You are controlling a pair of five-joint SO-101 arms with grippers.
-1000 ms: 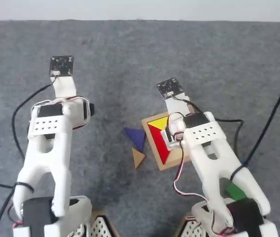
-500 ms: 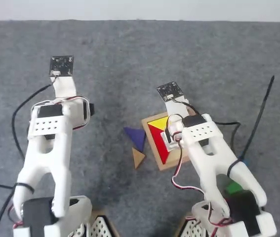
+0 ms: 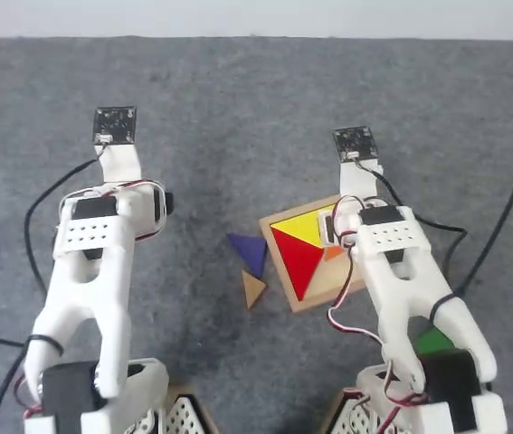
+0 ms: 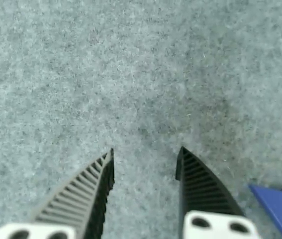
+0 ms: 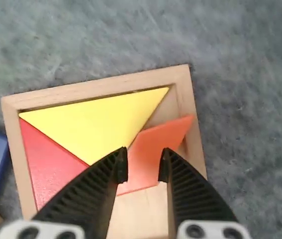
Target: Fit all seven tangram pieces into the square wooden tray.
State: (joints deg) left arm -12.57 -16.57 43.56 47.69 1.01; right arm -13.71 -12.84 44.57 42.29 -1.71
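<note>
Plainly, my right pincer [image 5: 141, 164] hung over the square wooden tray [image 5: 101, 84] with its jaws a little parted and nothing between them. Directly below the tips lay the orange parallelogram [image 5: 168, 135], inside the tray. One of its corners reached the inner edge of the rim, and I could not tell whether it sat flat or rode up there. Against it lay the yellow triangle [image 5: 96, 124], filling the tray's far part, and beside that the red triangle [image 5: 46, 172], edge to edge with the yellow. So three of the seven pieces were in. A strip of bare wood showed between the orange piece and the rim, so I judged the orange one still wanted a nudge to seat it properly.

Outside the tray, just beside its wall, lay the blue piece [image 3: 249, 251] and, touching it, the small tan triangle [image 3: 253, 289]; both still had to go in. Something green [image 3: 432, 342] lay by my right arm's base, half hidden, perhaps another piece.

My left pincer [image 4: 144, 154] hovered with jaws partly open and empty over the grey carpet [image 4: 131, 59], near the blue piece. By my reckoning the job was under half done.
</note>
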